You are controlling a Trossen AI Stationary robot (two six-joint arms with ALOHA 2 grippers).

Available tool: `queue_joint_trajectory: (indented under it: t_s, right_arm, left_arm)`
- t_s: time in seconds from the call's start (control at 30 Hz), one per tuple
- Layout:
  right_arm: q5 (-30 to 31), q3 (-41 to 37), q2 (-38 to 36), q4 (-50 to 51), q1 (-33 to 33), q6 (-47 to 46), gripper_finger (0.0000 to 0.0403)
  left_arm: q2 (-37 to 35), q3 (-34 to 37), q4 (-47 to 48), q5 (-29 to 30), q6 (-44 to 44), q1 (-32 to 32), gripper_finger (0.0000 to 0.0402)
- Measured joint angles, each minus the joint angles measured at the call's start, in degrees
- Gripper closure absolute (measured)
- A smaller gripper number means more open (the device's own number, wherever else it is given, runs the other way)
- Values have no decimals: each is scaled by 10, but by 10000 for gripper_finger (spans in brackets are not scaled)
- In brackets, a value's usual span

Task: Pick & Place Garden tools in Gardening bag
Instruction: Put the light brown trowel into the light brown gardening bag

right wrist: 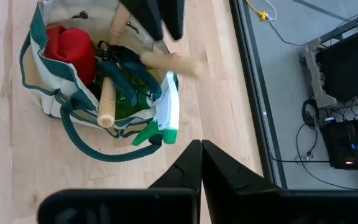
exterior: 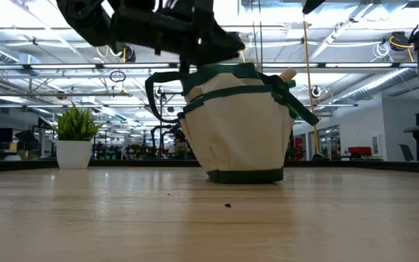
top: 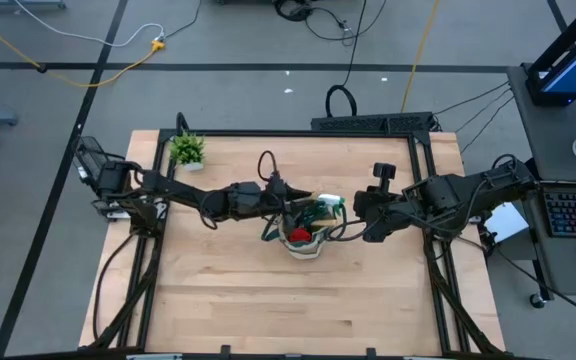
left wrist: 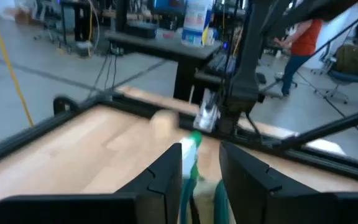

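bag (right wrist: 55, 93) full: glove (right wrist: 73, 46), spray bottle (right wrist: 163, 112) inside | left gripper (left wrist: 201, 165) part-open over rim, empty | right gripper (right wrist: 199, 163) closed, empty, clear of bag

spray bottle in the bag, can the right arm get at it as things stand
Probably yes. The spray bottle leans out of the bag on the side facing the right gripper, nothing between them. That gripper is shut, though, and the left gripper hovers over the bag.
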State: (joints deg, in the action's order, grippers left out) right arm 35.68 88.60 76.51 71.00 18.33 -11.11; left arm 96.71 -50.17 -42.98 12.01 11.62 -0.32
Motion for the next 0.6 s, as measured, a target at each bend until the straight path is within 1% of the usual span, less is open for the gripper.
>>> queue_joint_trajectory:
  t_s: [0.1, 0.27, 0.33, 0.43, 0.6]
  right_arm:
    - [0, 0, 0, 0, 0, 0, 403]
    - [0, 0, 0, 0, 0, 3, 403]
    - [0, 0, 0, 0, 0, 3, 403]
    - [0, 0, 0, 0, 0, 3, 403]
    - [0, 0, 0, 0, 0, 3, 403]
  left_arm:
    - [-18, 0, -1, 15, -15, -6, 289]
    - [-28, -10, -1, 15, -26, -6, 289]
    - [-29, -26, 6, 15, -29, -6, 289]
    - [-30, -58, 56, 15, -40, -2, 289]
    - [-27, -142, 206, 14, -70, 16, 289]
